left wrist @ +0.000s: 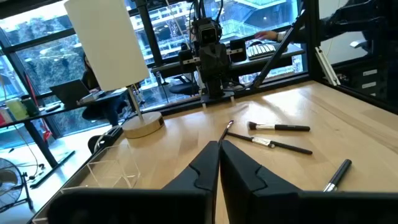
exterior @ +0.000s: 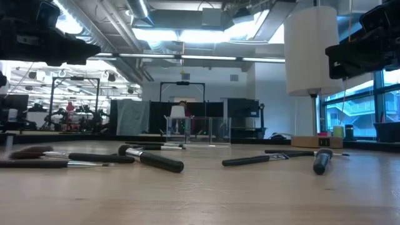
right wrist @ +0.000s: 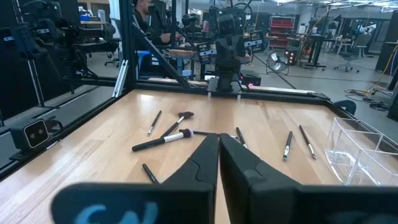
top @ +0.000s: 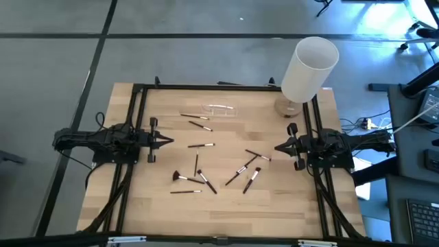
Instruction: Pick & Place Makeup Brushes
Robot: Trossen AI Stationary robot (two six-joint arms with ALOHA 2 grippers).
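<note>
Makeup brushes (top: 206, 171) mid-table (top: 288, 213) — clear box (top: 218, 110) behind, lamp (top: 309, 68) at far-right corner.

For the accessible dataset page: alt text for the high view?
Makeup brushes lie scattered on a wooden table, none held. Shut left gripper and right gripper face them from either side; clear container and white lamp stand behind.
</note>
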